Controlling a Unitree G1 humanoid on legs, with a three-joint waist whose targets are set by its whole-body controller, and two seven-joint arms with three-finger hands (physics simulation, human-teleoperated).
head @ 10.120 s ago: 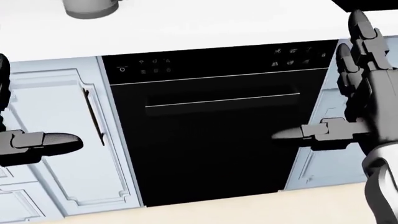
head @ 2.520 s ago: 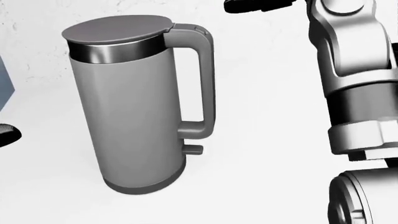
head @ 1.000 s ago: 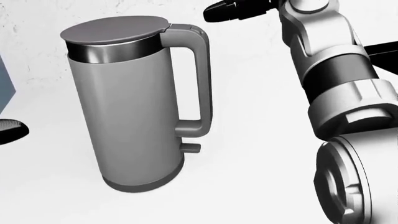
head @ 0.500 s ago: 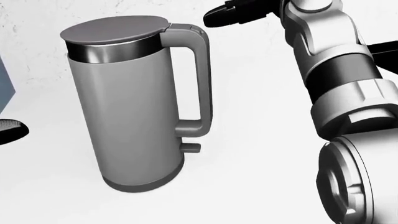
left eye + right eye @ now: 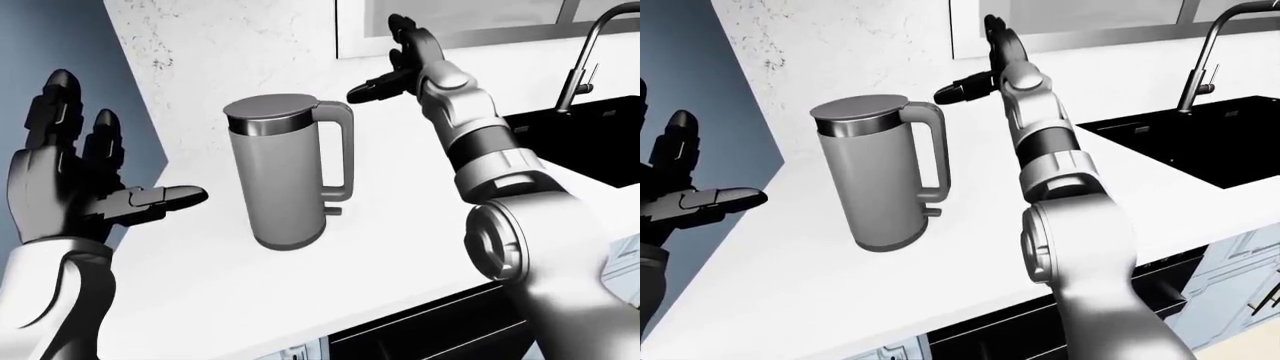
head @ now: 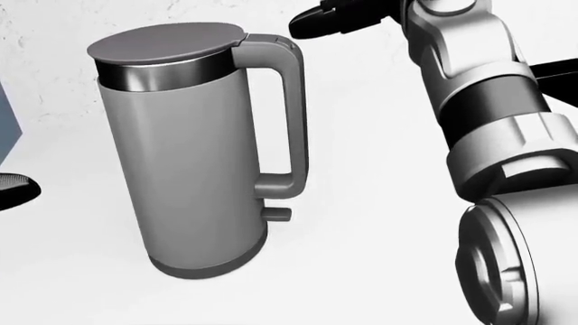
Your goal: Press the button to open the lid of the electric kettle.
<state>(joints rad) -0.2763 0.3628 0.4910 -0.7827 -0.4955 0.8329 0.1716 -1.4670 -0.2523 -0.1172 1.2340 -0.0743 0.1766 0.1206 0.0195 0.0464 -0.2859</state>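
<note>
standing upright on the white counter (image 5: 380, 247), the kettle (image 5: 283, 172) has its lid (image 5: 270, 107) shut flat, so the main step is not yet done. its handle (image 5: 340, 154) faces the right of the left-eye view, and the button is presumably on the handle's top, near the lid hinge, though no separate button can be made out.

the right hand (image 5: 405, 64) is raised past the kettle, near the wall (image 5: 220, 45), with fingers spread and the thumb (image 5: 368, 90) pointing toward the handle top. it is open, holding nothing, and apart from the kettle; a clear gap shows between thumb tip and handle. the left hand (image 5: 70, 176) hangs open to the left of the kettle, well apart from it, fingers up and thumb pointing at the body.

by my reading the task is in its approach stage: the hand is near the right place but nothing is touched. what is left is to bring a fingertip onto the handle top and push until the lid springs up. a sink (image 5: 1200, 146) and tap (image 5: 1205, 52) lie to the right, out of the way.
</note>
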